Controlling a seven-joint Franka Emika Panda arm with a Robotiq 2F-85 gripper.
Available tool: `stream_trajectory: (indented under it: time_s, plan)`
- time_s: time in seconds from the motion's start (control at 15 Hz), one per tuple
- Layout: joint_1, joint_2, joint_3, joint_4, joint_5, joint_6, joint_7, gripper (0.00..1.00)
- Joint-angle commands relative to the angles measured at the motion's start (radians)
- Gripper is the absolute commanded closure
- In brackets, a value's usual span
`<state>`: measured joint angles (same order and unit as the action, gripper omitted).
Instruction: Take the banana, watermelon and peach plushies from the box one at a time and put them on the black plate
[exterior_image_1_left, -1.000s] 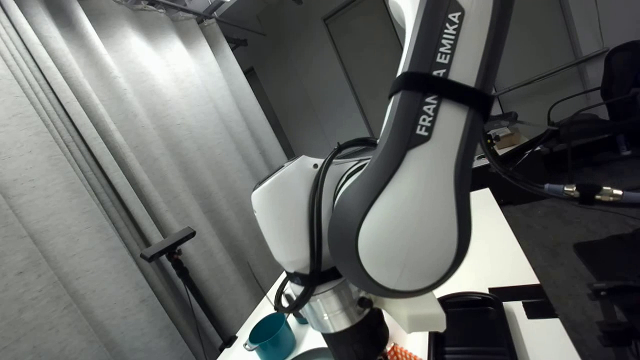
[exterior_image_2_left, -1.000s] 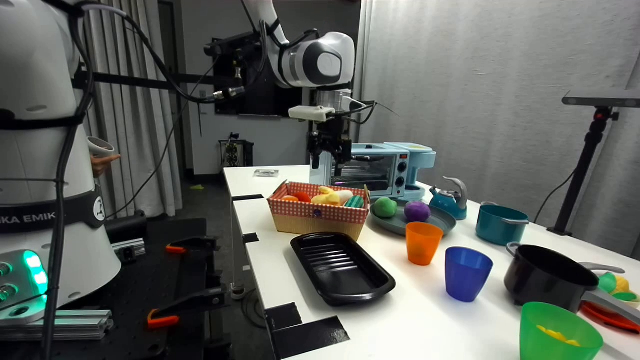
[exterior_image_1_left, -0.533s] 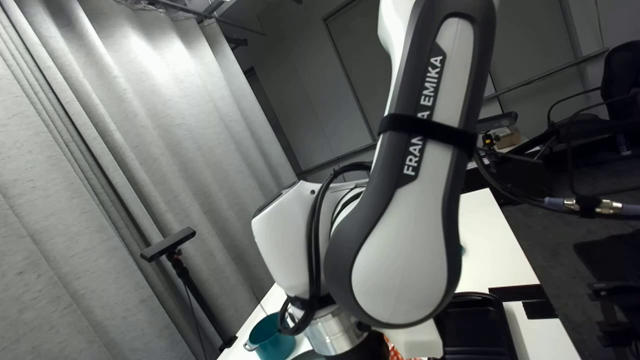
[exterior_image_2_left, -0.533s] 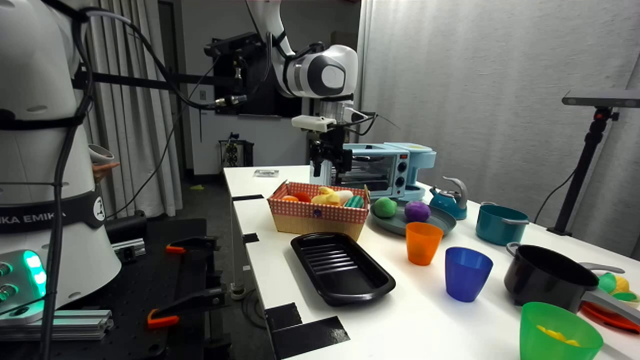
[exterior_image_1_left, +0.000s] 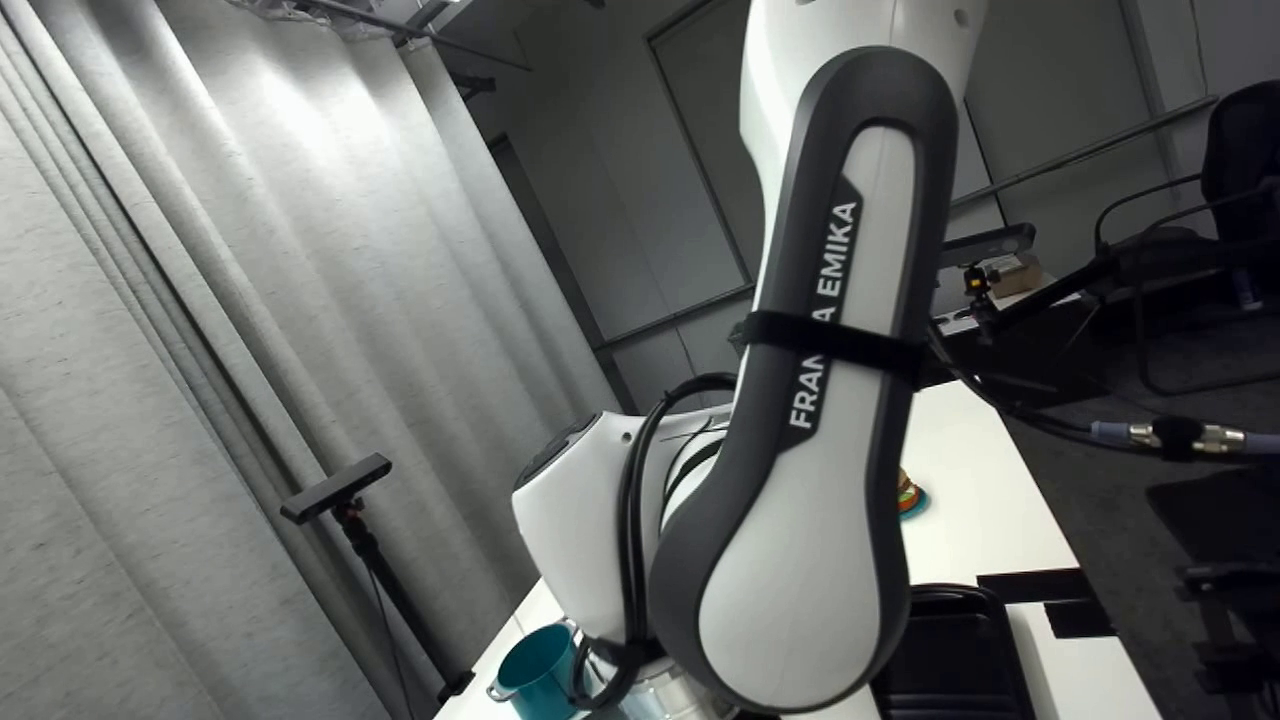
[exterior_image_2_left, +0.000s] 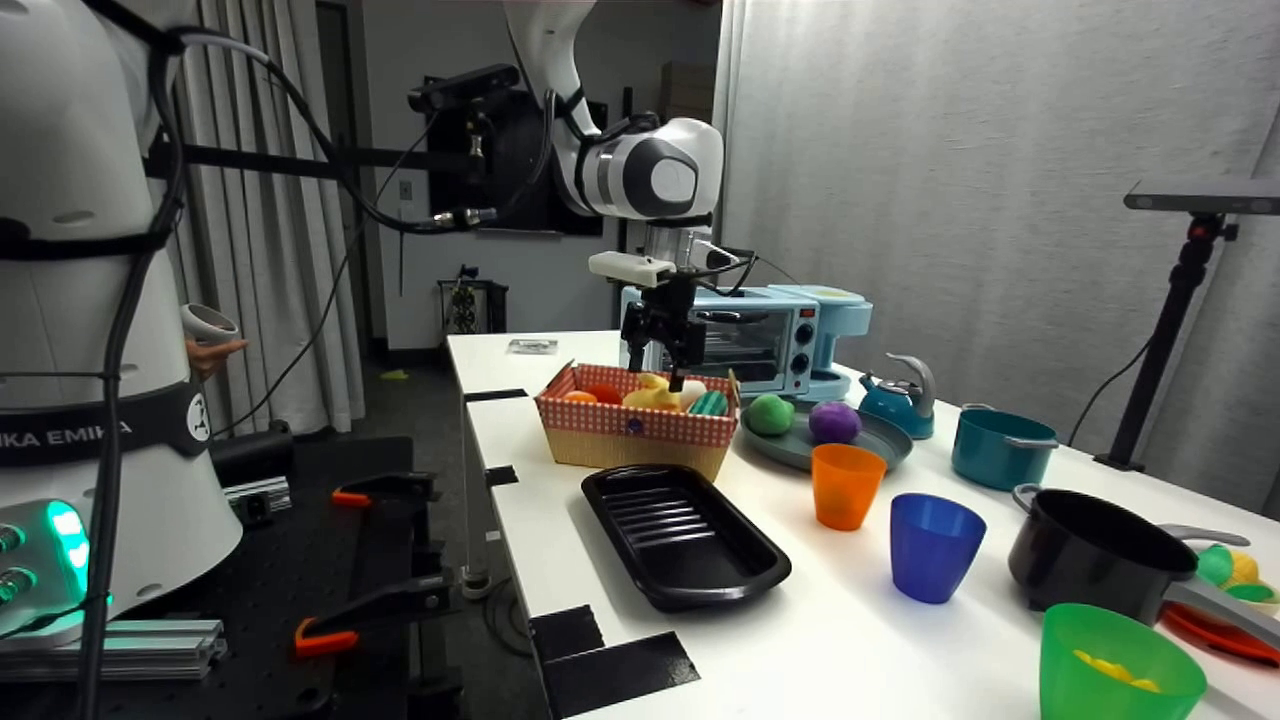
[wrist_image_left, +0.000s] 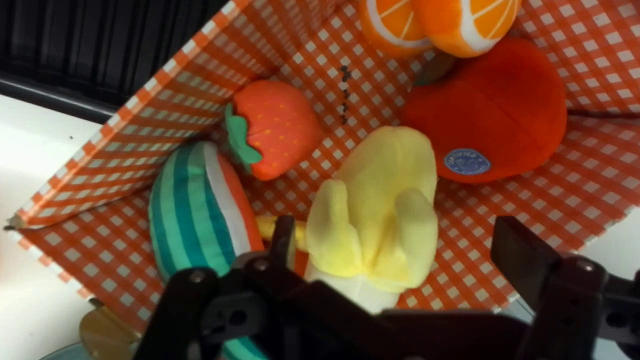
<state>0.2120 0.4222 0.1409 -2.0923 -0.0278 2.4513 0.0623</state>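
Checked box (exterior_image_2_left: 640, 450) on counter (exterior_image_2_left: 840, 620), holding: red fruit (exterior_image_2_left: 603, 393), perhaps the peach, partly hidden by the rim; banana (exterior_image_2_left: 650, 397), with end effector (exterior_image_2_left: 657, 373) over it, jaws spread wide, gripping nothing; watermelon (exterior_image_2_left: 709, 403). Farther right, dark plate (exterior_image_2_left: 886, 433) under green toy (exterior_image_2_left: 770, 415) and purple toy (exterior_image_2_left: 835, 422).

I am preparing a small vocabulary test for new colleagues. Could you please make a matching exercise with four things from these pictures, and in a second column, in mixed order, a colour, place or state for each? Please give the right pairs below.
Things:
1. banana plush
2. watermelon plush
3. toaster oven
4. green cup

Descriptions:
A. with something yellow inside
B. pale blue
C. yellow, inside the checked box
D. green-striped on one side, beside the strawberry plush

Right pairs: 1-C, 2-D, 3-B, 4-A
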Motion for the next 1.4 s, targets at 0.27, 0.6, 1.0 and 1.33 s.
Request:
stream_trajectory:
  time_s: [0.27, 0.6, 1.0, 1.33]
  plan:
    - [0.002, 0.085, -0.015, 0.085, 0.001, 0.015, 0.022, 0.00]
    - [-0.001, 0.112, -0.027, 0.105, 0.004, 0.016, 0.026, 0.06]
    - [0.002, 0.117, -0.036, 0.108, 0.003, 0.013, 0.038, 0.54]
    - [0.000, 0.074, -0.037, 0.079, 0.002, 0.007, 0.050, 0.90]
